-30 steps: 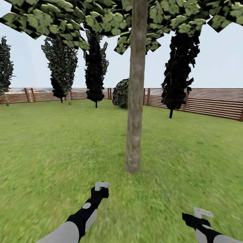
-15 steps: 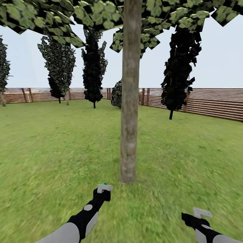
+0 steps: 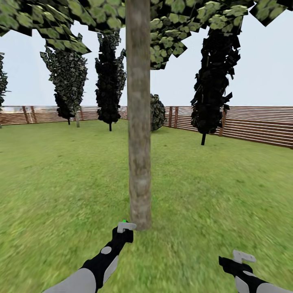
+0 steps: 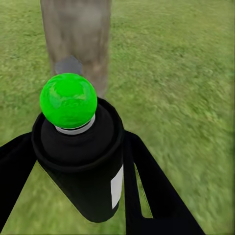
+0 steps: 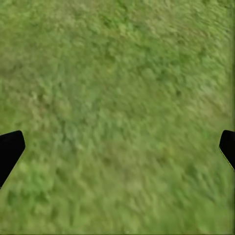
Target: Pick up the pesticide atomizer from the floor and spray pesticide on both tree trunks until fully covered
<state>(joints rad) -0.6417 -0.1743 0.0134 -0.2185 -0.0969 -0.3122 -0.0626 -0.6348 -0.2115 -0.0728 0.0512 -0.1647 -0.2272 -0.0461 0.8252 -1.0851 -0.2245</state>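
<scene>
There, the left hand (image 4: 73, 196) gripped the pesticide atomizer (image 4: 81, 152) just before the tree trunk (image 3: 139, 122); the right hand (image 5: 117, 147) hung open over grass, well apart from the trunk.

Tree trunk (image 3: 139, 122) stands just ahead of the left gripper (image 3: 124, 230), w/ the pesticide atomizer (image 4: 81, 161) between its fingers. Right gripper (image 3: 240, 260) is well off to the right over grass (image 5: 117, 117); fence (image 3: 252, 124) far behind.
</scene>
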